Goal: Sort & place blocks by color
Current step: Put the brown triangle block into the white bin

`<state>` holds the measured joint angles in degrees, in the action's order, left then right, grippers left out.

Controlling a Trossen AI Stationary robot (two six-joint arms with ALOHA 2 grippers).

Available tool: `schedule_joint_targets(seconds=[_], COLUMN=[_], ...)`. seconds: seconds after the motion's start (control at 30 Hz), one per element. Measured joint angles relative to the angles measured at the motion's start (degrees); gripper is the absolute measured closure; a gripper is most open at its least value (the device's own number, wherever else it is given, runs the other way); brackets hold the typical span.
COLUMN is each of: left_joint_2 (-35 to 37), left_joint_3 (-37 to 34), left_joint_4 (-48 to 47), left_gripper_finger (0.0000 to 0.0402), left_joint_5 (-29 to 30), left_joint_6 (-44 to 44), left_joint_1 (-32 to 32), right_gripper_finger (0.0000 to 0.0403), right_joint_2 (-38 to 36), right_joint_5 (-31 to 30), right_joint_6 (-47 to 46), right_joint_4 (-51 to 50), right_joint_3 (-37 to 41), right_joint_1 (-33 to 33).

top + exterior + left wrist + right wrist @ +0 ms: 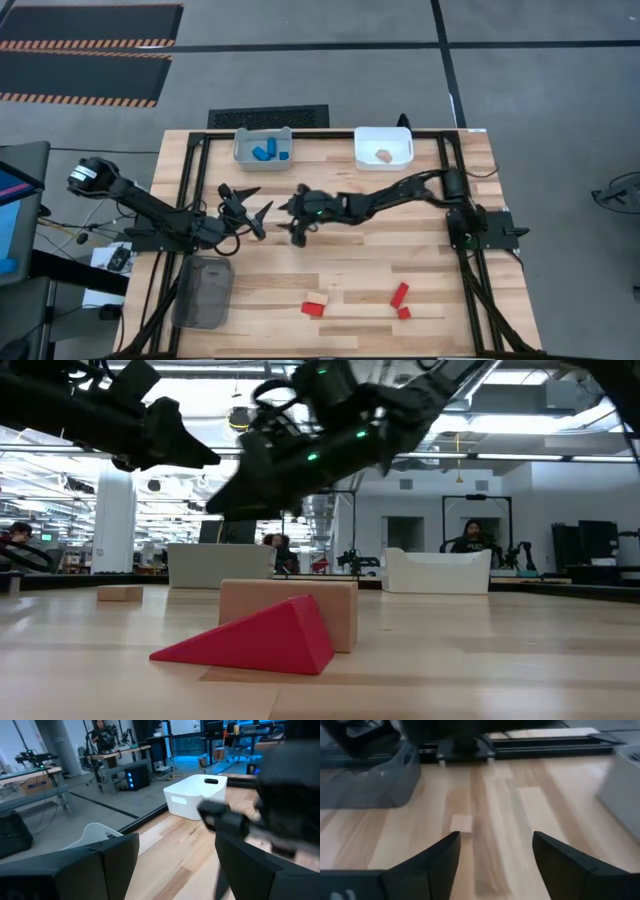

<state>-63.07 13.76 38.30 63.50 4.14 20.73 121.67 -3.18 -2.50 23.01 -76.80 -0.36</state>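
Observation:
My left gripper (256, 214) hangs open over the table's middle left, holding nothing, and its fingers (115, 865) frame bare wood. My right gripper (299, 222) is open close beside it, fingertips (447, 851) spread above a small tan block (461, 824) lying flat on the wood. That tan block (120, 593) also shows in the low view. Near the front edge a red wedge (314, 308) lies against a tan cuboid (321, 297). Two red blocks (400, 293) lie to their right. Blue blocks (265, 153) sit in the grey bin (240, 150), and a tan piece (384, 155) in the white bin (400, 140).
A see-through grey bin (203, 290) stands at the near left of the table. The grey and white bins line the far edge. The two arms are close together above the table's middle. Black frame rails (470, 280) run along both sides.

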Motion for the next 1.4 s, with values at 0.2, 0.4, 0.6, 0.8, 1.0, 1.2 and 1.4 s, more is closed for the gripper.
schedule_joint_targets(seconds=[0.2,0.4,0.6,0.8,1.0,1.2,1.4], left_joint_2=[0.0,0.0,0.0,0.0,0.0,0.0,0.0], left_joint_3=[0.0,0.0,0.0,0.0,0.0,0.0,0.1], left_joint_4=[-0.7,-1.9,-2.0,-2.1,-2.8,-2.9,-3.4], left_gripper_finger=[0.0148,0.0148,0.0148,0.0148,0.0148,0.0148,0.0148], left_joint_5=[0.8,3.0,4.1,4.4,4.5,4.7,4.8], left_joint_6=[0.1,0.6,0.7,0.7,0.7,0.9,1.1], left_joint_1=[0.0,0.1,0.2,0.3,0.3,0.3,0.4], right_gripper_finger=[0.0088,0.008,0.0084,0.0085,0.0095,0.0181,0.0282], right_joint_2=[9.2,16.1,23.6,28.0,28.5,28.5,24.2], right_joint_5=[0.0,0.0,0.3,0.1,-1.7,-3.0,2.7], right_joint_6=[0.9,-0.1,-0.5,-0.5,-1.0,-2.0,-2.8], right_joint_4=[-0.8,-1.7,-1.7,-7.5,-11.0,-12.4,-22.7], right_joint_3=[-10.5,-18.2,-25.8,-32.1,-33.5,-33.5,-33.3], right_joint_1=[1.3,1.8,1.9,2.2,2.3,2.3,2.0])
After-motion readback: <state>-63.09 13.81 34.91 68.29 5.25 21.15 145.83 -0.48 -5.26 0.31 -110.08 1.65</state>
